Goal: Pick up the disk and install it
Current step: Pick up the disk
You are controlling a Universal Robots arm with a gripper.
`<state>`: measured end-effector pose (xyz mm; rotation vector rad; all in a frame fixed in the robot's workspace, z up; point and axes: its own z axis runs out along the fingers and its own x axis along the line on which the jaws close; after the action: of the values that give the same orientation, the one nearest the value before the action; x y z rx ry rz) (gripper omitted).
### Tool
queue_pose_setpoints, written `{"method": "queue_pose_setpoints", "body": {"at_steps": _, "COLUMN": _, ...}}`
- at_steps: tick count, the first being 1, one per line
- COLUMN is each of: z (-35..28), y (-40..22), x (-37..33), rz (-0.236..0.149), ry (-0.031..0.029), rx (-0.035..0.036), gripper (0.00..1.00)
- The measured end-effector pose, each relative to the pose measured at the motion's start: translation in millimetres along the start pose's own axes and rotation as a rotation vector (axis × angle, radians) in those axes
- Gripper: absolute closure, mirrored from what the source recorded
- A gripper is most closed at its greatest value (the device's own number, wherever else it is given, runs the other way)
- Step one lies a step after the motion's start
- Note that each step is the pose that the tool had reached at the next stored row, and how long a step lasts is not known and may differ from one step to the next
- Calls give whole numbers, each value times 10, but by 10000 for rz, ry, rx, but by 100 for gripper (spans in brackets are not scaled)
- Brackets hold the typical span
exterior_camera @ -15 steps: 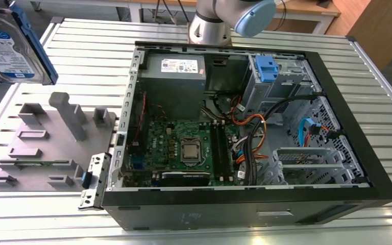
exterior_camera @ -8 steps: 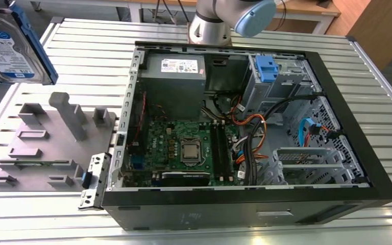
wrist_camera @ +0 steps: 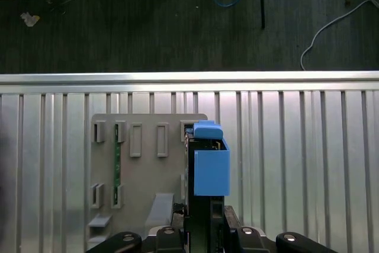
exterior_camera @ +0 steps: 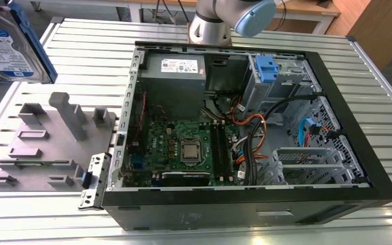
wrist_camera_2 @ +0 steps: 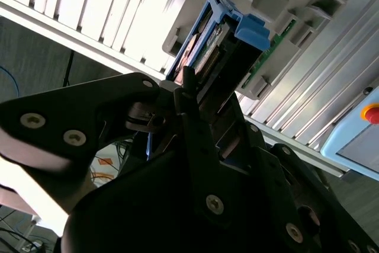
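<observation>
One disk [exterior_camera: 8, 46] in hand: pick-up looks done, install not begun.
Your end effector [wrist_camera: 204, 235] is clamped on the disk at the exterior view's upper left, above the grey fixture [exterior_camera: 39, 148]. Seating it likely calls for squaring its blue rails with the computer case's [exterior_camera: 359, 127] bay.

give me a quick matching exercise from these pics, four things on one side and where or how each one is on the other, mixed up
1 disk
2 grey holder plate
3 power-supply box
4 motherboard

a green, lying flat inside the case
b gripped in the end effector, off the table
c on the table beside the case
d grey with a white sticker, inside the case

Pairs: 1-b, 2-c, 3-d, 4-a
</observation>
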<state>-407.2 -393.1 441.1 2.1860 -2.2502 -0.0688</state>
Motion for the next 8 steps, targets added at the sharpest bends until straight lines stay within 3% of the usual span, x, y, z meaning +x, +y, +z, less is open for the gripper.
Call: {"method": "queue_pose_setpoints", "body": {"at_steps": 8, "z": -75, "y": 3, "x": -2, "rz": 0, "ry": -1, "rx": 1, "gripper": 65}}
